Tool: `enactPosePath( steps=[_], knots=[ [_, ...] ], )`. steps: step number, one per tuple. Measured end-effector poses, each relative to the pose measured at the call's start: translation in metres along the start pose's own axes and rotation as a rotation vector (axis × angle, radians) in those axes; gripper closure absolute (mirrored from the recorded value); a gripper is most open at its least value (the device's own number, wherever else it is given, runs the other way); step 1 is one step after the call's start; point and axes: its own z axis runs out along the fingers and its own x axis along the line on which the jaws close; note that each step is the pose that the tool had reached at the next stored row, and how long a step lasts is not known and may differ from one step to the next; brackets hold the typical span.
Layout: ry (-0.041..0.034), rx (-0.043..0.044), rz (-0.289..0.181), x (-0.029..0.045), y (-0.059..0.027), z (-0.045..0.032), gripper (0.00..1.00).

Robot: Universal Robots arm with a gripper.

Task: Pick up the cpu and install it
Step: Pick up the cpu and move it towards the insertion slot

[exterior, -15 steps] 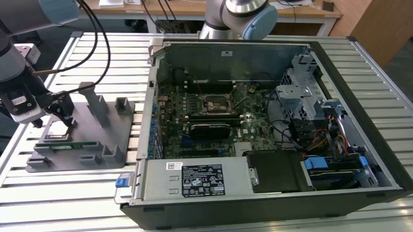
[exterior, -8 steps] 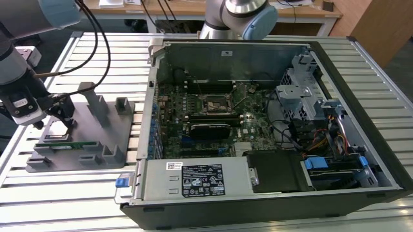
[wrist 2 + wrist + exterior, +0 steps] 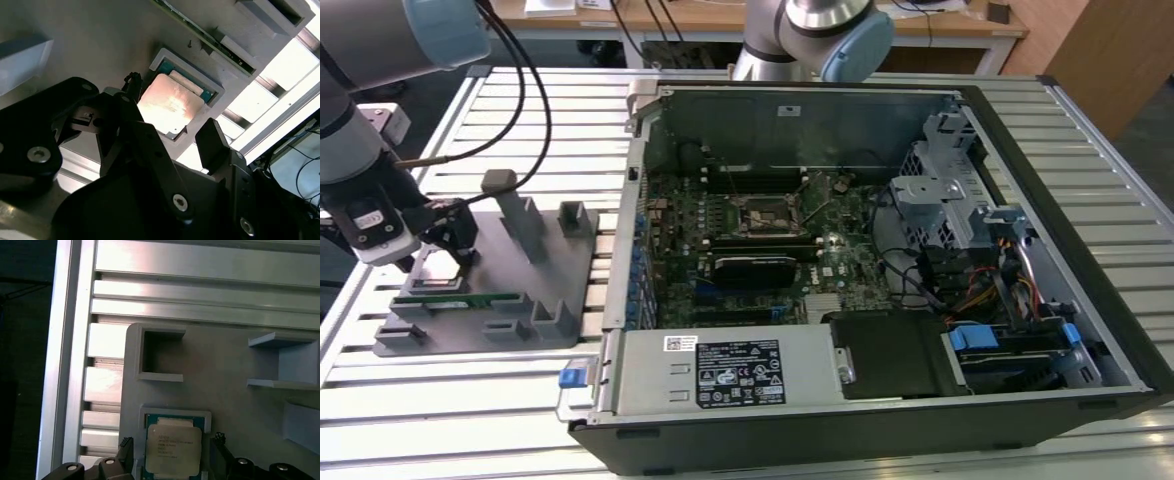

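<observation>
Poised directly over the cpu [image 3: 172, 450] with the gripper [image 3: 172, 444] spread wide, holding nothing. In both wrist views, one black fingertip [image 3: 126, 447] to each side of the chip, outside the pocket's raised walls and clear of the chip itself.

Lying flat in a square pocket of the grey holder [image 3: 454, 330] at the exterior view's left. Set on the slatted metal surface [image 3: 467, 410], beside the open computer case [image 3: 854, 250] and well apart from the motherboard socket [image 3: 754, 212].

Square and thin, topped by a shiny silver lid. On the cpu [image 3: 167, 102] in the second wrist view, a pale pinkish glare, with a teal-green edge peeking out around the lid.

Several lines of small dark print across the lid in the first wrist view. Also white stickers with dark print on the grey metal box [image 3: 720, 370] inside the case.
</observation>
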Motion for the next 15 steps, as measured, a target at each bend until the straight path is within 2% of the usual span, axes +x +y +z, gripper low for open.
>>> enactPosePath(
  steps=[10, 12, 13, 15],
  knots=[
    [0.0000, 0.0001, 0.002, 0.0000, -0.0001, 0.0035, 0.29],
    [0.0000, 0.0000, 0.003, 0.0000, -0.0001, 0.0036, 0.31],
    [0.0000, 0.0003, 0.003, 0.0000, -0.0001, 0.0036, 0.38],
    [-0.0001, 0.0007, 0.004, 0.0000, -0.0001, 0.0037, 0.38]
  ],
)
